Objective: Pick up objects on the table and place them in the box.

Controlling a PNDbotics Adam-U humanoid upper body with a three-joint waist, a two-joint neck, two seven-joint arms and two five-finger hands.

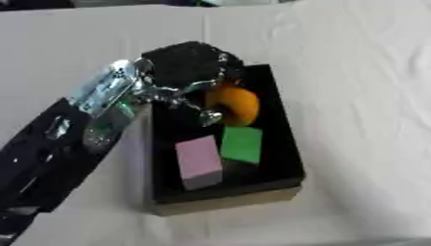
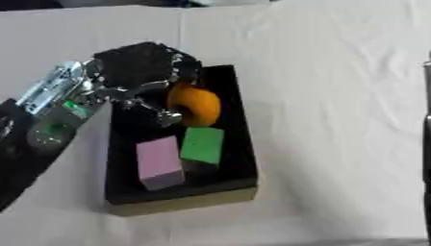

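A: Left eye view, item one?
B: Left hand (image 1: 192, 65), black, entering from the lower left on a silver-jointed arm. It hangs over the far end of the box (image 1: 286, 144), fingers curled about an orange round object (image 1: 235, 104). The hand is clasped on that object; whether it rests on the box floor or hangs just above it cannot be told.

A: Why held there?
B: Judged from the task, this is the placing step: the object is inside the box's outline at the far end, where floor is free, and the hand has not let go.

A: Box contents?
B: Black tray with a tan base. Pink block (image 1: 200, 161) at the near left, upright. Green block (image 1: 242, 144) just beside it to the right, apparently touching. The orange object lies beyond the green block, near it.

A: Surface?
B: White tablecloth (image 1: 362, 86), creased. No loose items show on it.

A: Right eye view, anything to add?
B: Same arrangement. A silver finger (image 2: 164, 115) crosses the orange object's left side, confirming the grasp. A dark strip shows at the right edge; it is an edge of the right hand or arm. The right hand does not appear in the left eye view.

A: Progress?
B: Likely near the end, with two blocks stowed and a third item arriving.
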